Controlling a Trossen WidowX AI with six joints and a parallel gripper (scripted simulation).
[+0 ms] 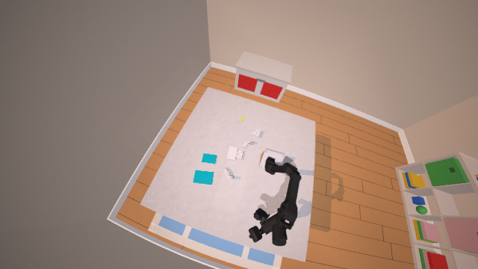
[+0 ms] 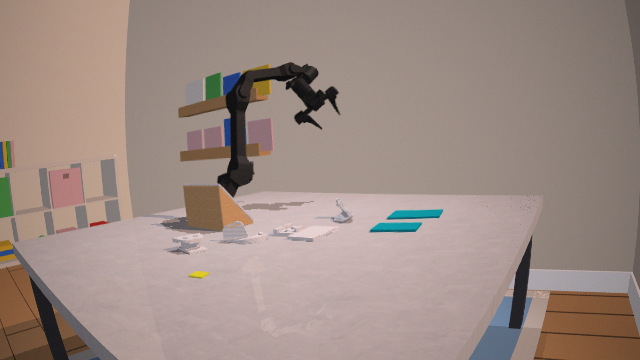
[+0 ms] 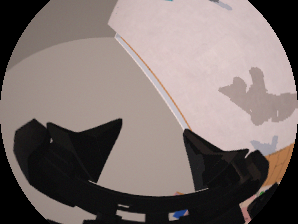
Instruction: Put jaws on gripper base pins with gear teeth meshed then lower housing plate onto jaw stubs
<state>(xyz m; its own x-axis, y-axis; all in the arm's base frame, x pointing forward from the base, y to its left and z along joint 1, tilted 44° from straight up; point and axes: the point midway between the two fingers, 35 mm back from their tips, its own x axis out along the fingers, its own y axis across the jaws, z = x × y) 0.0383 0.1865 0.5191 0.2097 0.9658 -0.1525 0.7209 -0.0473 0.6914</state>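
Note:
My gripper (image 1: 255, 224) (image 2: 330, 121) (image 3: 153, 124) is open and empty, high above the table and far from the white parts. One jaw (image 1: 229, 172) (image 2: 343, 214) lies apart near the teal pads. The other jaw (image 1: 249, 144) (image 2: 243, 235) lies on the opposite side of a flat white plate (image 1: 232, 152) (image 2: 314, 233), with a smaller white piece (image 1: 240, 155) (image 2: 286, 230) at its edge. A small raised white part (image 1: 258, 133) (image 2: 189, 243) stands separately. Which is the gripper base and which the housing plate is too small to tell. No white part shows clearly in the wrist view.
A wooden wedge block (image 2: 202, 207) with a pale sloping face stands between the arm's base and the white parts. Two teal pads, one larger (image 1: 203, 177) (image 2: 415, 214) and one smaller (image 1: 209, 158) (image 2: 396, 227), lie flat. A small yellow square (image 1: 242, 119) (image 2: 199, 274) lies beyond the raised part.

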